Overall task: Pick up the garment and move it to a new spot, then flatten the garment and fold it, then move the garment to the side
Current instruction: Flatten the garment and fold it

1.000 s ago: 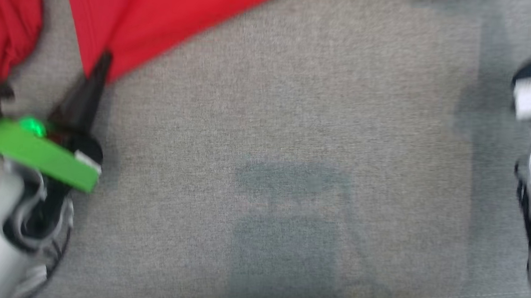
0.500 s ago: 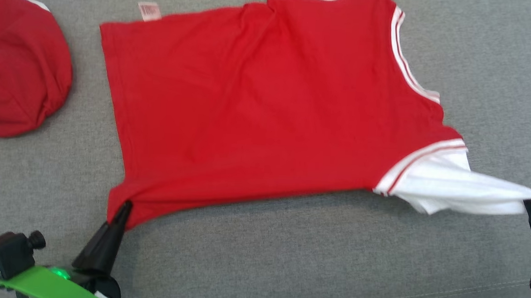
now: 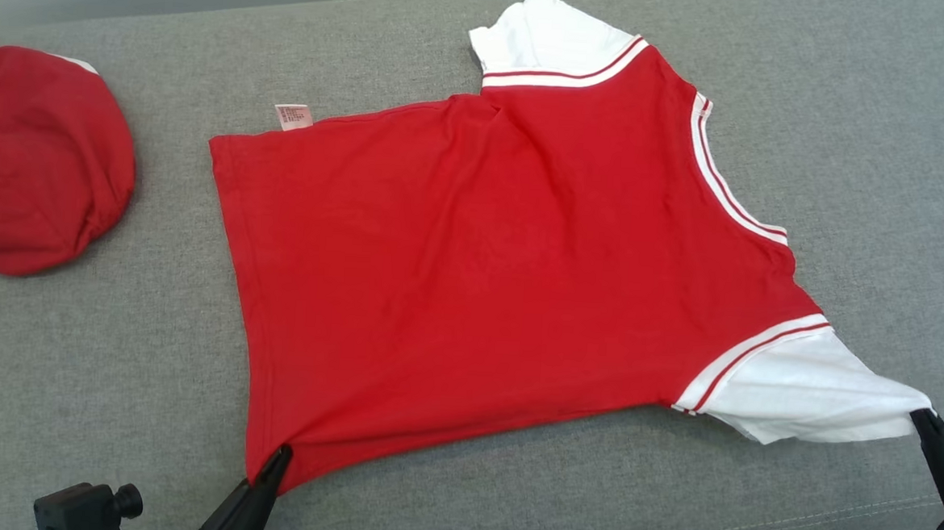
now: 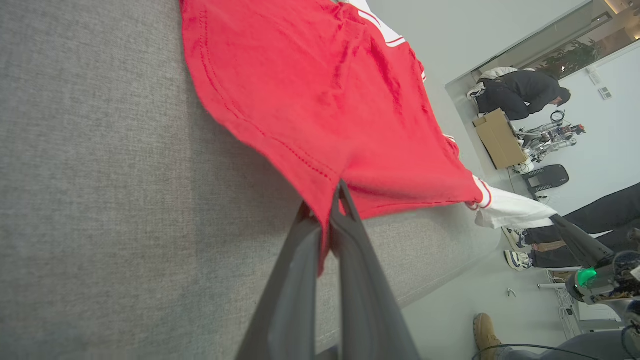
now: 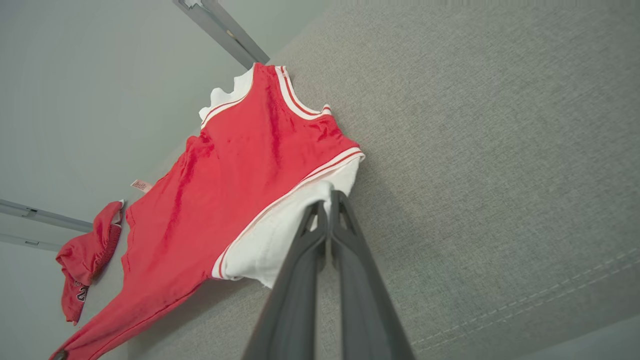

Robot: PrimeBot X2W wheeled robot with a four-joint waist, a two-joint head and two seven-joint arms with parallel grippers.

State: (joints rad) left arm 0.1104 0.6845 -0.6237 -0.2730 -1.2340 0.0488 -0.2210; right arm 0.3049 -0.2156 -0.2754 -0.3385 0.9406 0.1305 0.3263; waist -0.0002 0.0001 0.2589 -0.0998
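Framing and both grippers have shifted; the garment [image 3: 480,273] stays stretched flat, hem corner [image 3: 265,440] held in the fully closed left gripper [image 3: 280,452], white sleeve [image 3: 813,392] in the fully closed right gripper [image 3: 919,418]; folding is judged next.

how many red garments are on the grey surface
2: the red shirt spread flat in the middle, and a bunched red garment at the head view's left edge. Others could lie out of frame.

Head camera looks down; wrist cameras low, close; all share garment [image 3: 472,257].
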